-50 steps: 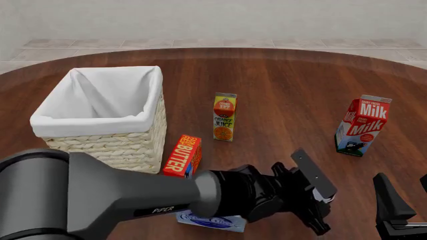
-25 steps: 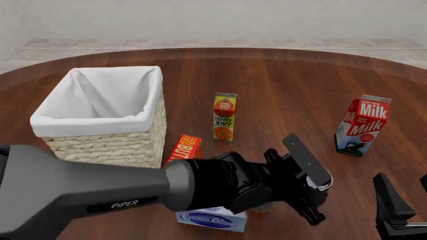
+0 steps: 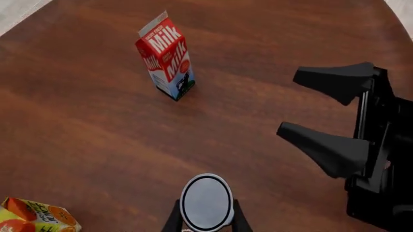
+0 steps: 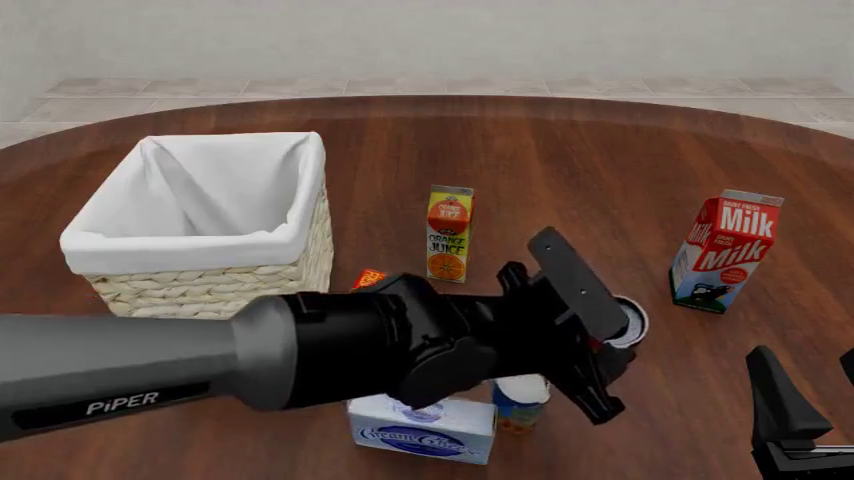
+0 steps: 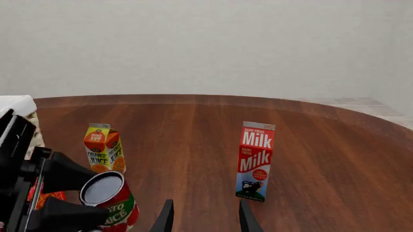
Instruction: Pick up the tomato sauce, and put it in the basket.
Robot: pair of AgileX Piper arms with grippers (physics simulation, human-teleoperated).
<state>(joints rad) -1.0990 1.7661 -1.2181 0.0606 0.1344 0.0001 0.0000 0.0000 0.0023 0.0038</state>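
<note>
Left fingers [image 5: 61,193] clamp the tomato can [image 5: 111,199] by its sides, lifted off the bench [image 4: 561,170]. Looks rigid, smooth, likely slippery, so grip mid-label. Right fingers [image 5: 202,216] hang open. Basket [image 4: 200,290] sits well apart.

Brown wooden table [image 4: 601,170] with a bunch of groceries on it: milk carton [image 4: 725,251] standing upright off on the right, orange juice carton [image 4: 450,234] upright near the middle, a blue-and-white box [image 4: 420,432] lying flat up front, blue-labelled can [image 4: 519,403] right beside it, butter box corner [image 4: 368,279] peeking out
</note>
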